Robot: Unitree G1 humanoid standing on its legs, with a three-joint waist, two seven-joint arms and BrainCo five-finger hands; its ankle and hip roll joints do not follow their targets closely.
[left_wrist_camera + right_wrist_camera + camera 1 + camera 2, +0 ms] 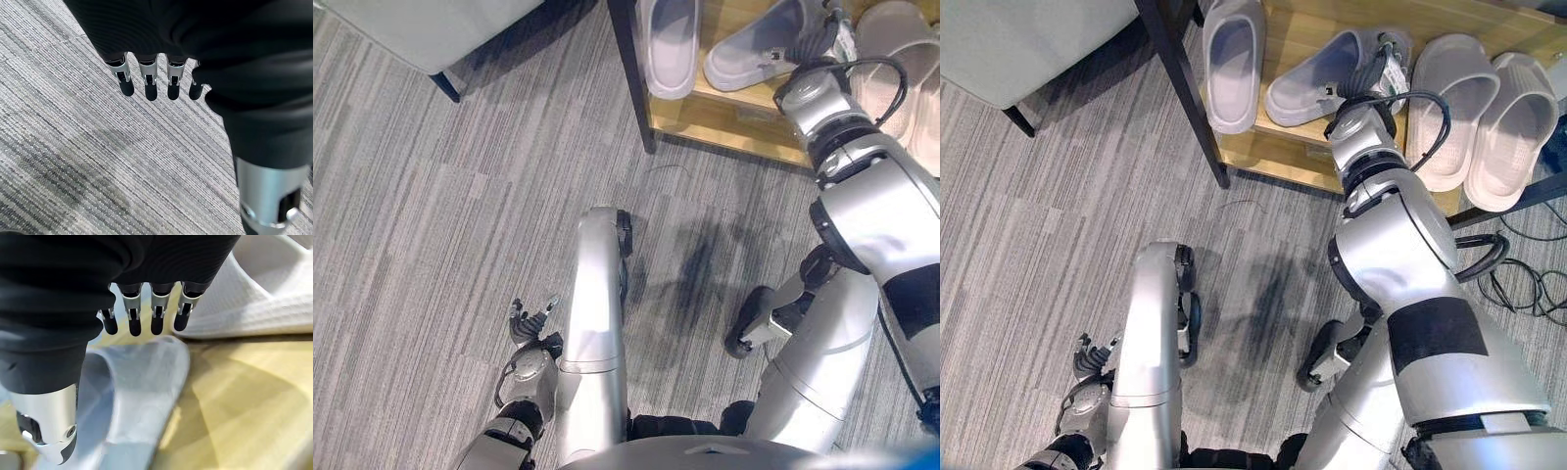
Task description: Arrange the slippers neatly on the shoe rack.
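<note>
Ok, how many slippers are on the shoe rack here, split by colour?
Grey-lilac slippers: 2, one lying straight, one angled beside the right robot hand.
Beige slippers: 2, side by side.
Total: 4 slippers on the wooden shelf.

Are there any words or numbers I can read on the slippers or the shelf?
None can be read.
Grey slippers: no print shows.
Beige slippers: plain soles, no print.
Shoe rack: bare wood, no label.
Right hand, resting at the tilted grey slipper: no readable marks.
</note>
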